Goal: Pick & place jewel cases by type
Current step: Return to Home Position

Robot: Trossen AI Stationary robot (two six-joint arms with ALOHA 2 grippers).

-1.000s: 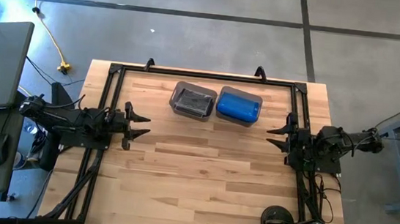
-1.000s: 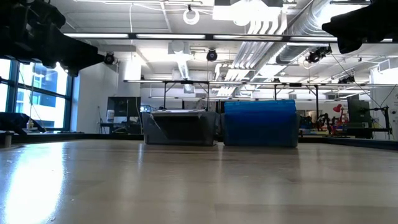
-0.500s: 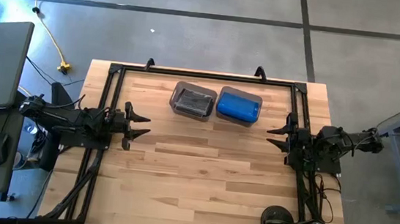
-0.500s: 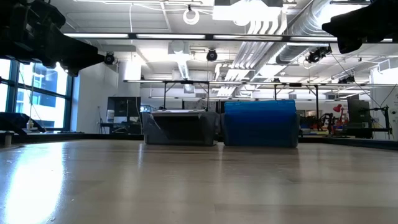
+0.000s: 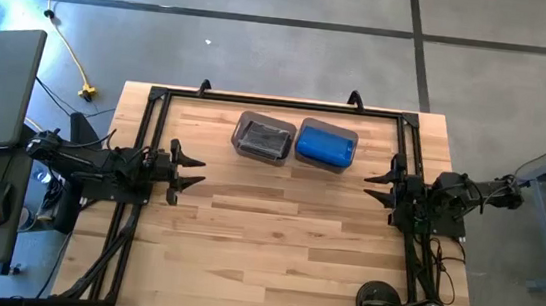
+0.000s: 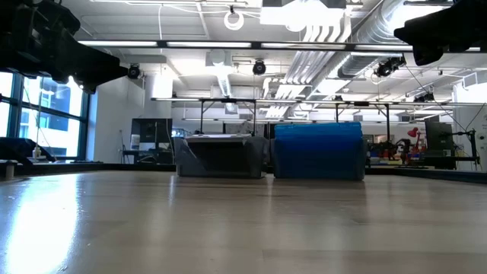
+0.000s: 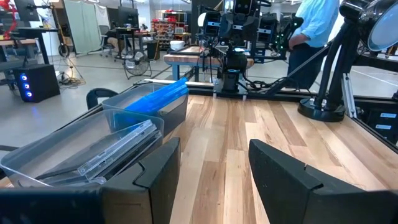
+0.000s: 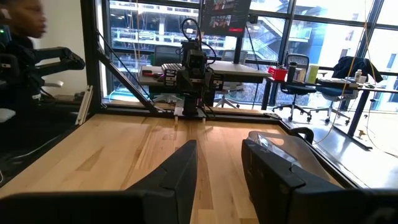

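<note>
Two translucent grey bins stand side by side at the table's far middle. The left bin holds dark jewel cases, which lie slanted against its wall. The right bin holds blue jewel cases. My left gripper hovers level over the table's left side, open with nothing between its fingers. Over the right side, my right gripper is level too, open and holding nothing. Each gripper points toward the other arm, well short of the bins.
A black metal frame runs along the table's far, left and right edges. Bare wood spreads between the arms and toward the near edge. People show beyond the table: one in the left wrist view, one in the right.
</note>
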